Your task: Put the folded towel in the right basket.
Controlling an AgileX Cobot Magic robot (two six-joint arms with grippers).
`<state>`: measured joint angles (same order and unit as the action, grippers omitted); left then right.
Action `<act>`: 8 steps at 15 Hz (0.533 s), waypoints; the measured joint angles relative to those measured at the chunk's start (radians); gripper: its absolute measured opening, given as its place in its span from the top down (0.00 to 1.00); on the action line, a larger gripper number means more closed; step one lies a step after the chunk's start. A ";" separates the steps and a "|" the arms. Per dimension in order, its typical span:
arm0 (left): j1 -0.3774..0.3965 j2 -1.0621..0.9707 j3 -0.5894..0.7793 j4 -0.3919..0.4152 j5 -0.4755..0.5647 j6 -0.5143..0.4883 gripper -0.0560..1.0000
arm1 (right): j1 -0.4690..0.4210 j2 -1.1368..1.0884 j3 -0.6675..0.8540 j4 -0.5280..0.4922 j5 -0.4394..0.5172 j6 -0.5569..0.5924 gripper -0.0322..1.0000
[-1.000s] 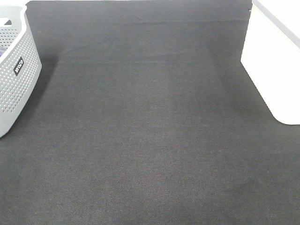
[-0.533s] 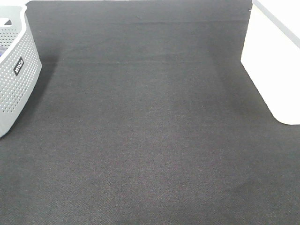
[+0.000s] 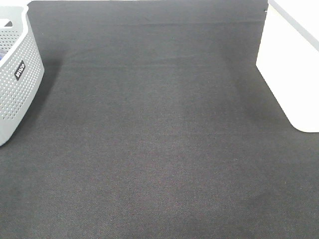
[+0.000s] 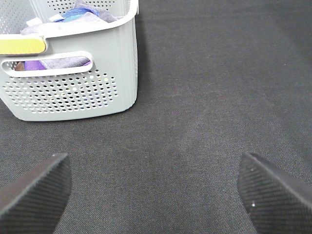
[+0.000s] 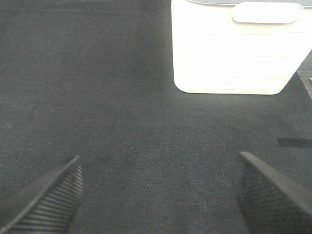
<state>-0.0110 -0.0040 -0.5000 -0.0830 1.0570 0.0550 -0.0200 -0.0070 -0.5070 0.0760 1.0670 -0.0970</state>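
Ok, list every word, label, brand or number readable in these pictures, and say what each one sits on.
Small black label with white letters on the wall of the grey perforated plastic basket, exterior high view: too small and blurred to read.
Smooth white plain-walled bin: no text seen.
Dark woven table cover: no text seen.
Nothing else carries writing.

- A grey basket (image 3: 15, 74) with perforated walls stands at the left edge of the dark mat (image 3: 159, 149), resting on it.
- A small black label (image 3: 19, 70) with white lettering sits on the basket's side wall.
- Inside the basket lie bunched cloths (image 4: 73, 17), blue and purple among them, showing through its handle slot as well.
- A yellow strip (image 4: 22, 45) runs along the basket's rim, just above the handle slot.
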 joint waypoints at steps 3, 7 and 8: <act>0.000 0.000 0.000 0.000 0.000 0.000 0.12 | 0.000 0.000 0.000 0.000 0.000 0.000 0.20; 0.000 0.000 0.000 0.000 0.000 0.000 0.12 | 0.000 0.000 0.000 0.000 0.000 0.000 0.20; 0.000 0.000 0.000 0.000 0.000 0.000 0.12 | 0.000 0.000 0.000 0.000 0.000 0.000 0.20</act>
